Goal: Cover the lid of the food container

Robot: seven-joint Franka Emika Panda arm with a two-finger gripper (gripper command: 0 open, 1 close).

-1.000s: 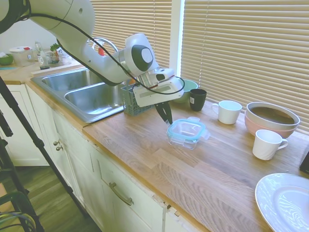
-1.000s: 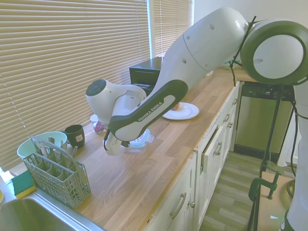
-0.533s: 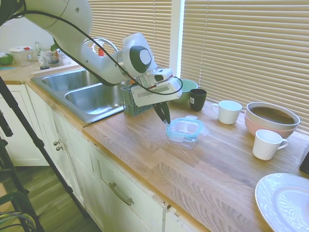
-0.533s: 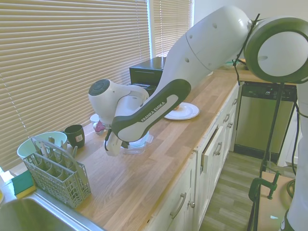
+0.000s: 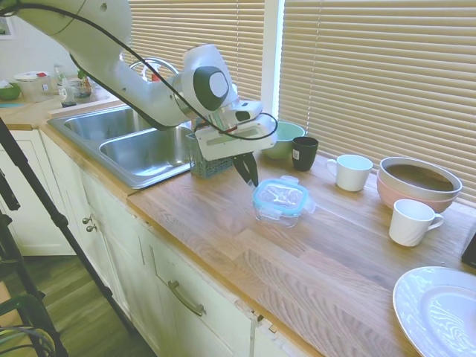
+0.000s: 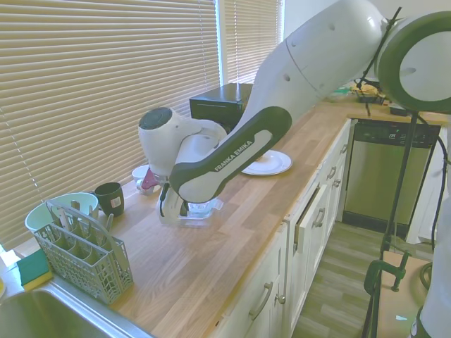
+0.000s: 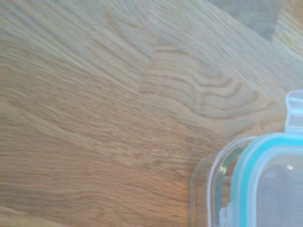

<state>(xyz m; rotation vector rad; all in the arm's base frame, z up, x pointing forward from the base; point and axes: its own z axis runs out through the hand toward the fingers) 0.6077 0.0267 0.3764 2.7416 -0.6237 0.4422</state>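
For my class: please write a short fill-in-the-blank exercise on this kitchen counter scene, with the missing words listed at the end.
1. The lid with the teal rim lies on top of the clear food ______.
2. The gripper hangs beside the lid and holds ______.
3. The dark cup stands next to a mint-green ______.
4. The countertop is made of ______.

Missing words: container; nothing; bowl; wood
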